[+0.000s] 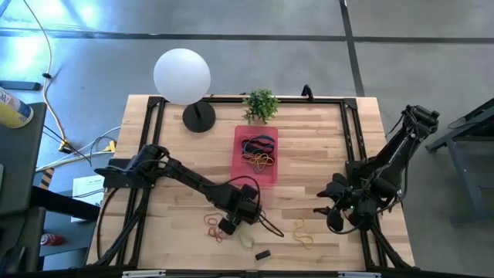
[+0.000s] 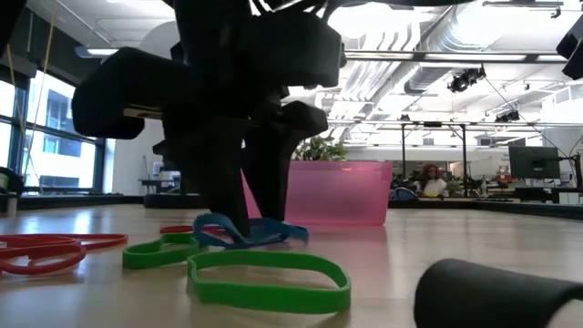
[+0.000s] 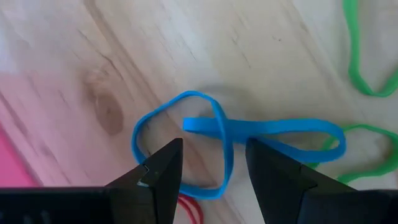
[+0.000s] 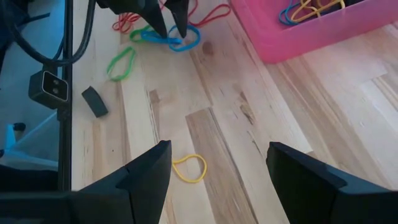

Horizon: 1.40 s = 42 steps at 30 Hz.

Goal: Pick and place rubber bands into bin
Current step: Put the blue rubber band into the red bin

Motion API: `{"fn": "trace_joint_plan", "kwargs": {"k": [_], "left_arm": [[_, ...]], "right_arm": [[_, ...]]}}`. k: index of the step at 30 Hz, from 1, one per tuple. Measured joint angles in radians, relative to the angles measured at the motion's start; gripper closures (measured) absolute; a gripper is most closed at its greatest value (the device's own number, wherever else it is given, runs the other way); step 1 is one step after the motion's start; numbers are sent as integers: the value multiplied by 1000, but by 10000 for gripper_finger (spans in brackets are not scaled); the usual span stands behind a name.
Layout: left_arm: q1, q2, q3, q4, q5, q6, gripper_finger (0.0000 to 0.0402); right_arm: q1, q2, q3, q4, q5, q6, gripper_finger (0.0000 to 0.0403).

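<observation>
A twisted blue rubber band [image 3: 230, 134] lies flat on the wooden table. My left gripper [image 3: 214, 163] points down over it, open, with one fingertip on each side of the band's crossing; the low view shows the fingers [image 2: 248, 217] reaching down to it. Around it lie green bands [image 2: 269, 278], red bands [image 2: 46, 251] and a yellow one [image 4: 189, 168]. The pink bin [image 1: 270, 174] stands beyond, with several bands [image 1: 258, 150] inside. My right gripper [image 4: 217, 168] hangs open above the table's right side [image 1: 330, 212], holding nothing.
A small black block [image 4: 94, 101] lies near the table's front edge. A potted plant [image 1: 261, 104] and a white globe lamp [image 1: 182, 76] stand at the far edge. Bare wood lies between the bin and my right gripper.
</observation>
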Motion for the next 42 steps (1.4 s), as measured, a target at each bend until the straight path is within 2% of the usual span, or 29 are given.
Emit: {"fn": "trace_joint_plan", "kwargs": {"k": [5, 8, 16, 18, 22, 27, 34, 42], "left_arm": [[0, 0, 0, 0, -3, 0, 237], [0, 0, 0, 0, 1, 0, 255], [-1, 0, 0, 5, 28, 0, 374], [-2, 0, 0, 13, 27, -1, 394], [-3, 0, 0, 29, 27, -17, 383], [-3, 0, 0, 29, 28, -30, 398], [-6, 0, 2, 36, 97, -61, 399], [-27, 0, 109, 21, 97, -21, 400]], "right_arm": [[0, 0, 0, 0, 1, 0, 151], [0, 0, 0, 0, 6, 0, 151], [0, 0, 0, 0, 16, -2, 151], [0, 0, 0, -1, 16, -3, 151], [0, 0, 0, -5, 16, -3, 151], [0, 0, 0, -4, 40, -9, 151], [0, 0, 0, -5, 46, -11, 151], [0, 0, 0, -5, 53, -21, 151]]}}
